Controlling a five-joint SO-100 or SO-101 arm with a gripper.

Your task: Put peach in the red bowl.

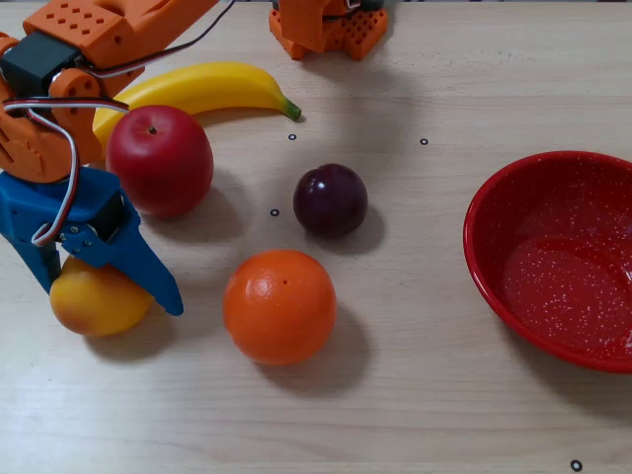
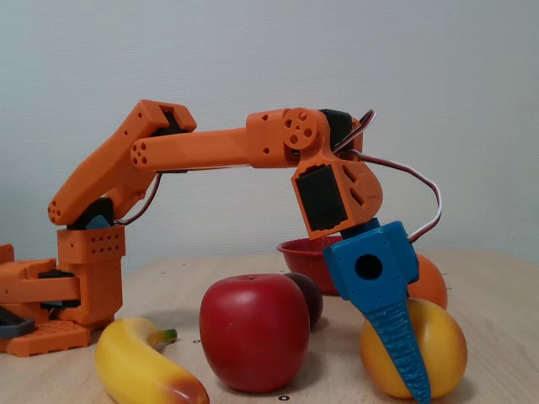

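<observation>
Peach: smooth yellow-orange roundish peach [image 1: 94,299], lower left of the frame, between my blue fingers [image 1: 148,267].
Gripper [image 1: 107,291]: spread around the peach; closure on it cannot be told.

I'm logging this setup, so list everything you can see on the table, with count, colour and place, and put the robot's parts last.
peach: one, yellow-orange, far left in a fixed view, between the tool's fingers
apple: one, red, just above the peach, in front of the banana
banana: one, yellow, top left, behind the apple
plum: one, dark purple, centre
orange: one, orange, below the plum
bowl: one, red with white speckles, right edge, empty
table: one, pale wood, small black dots marked on it
arm: one, orange, base at the table's far edge
tool: one, blue, astride the peach, which sits on the table
</observation>
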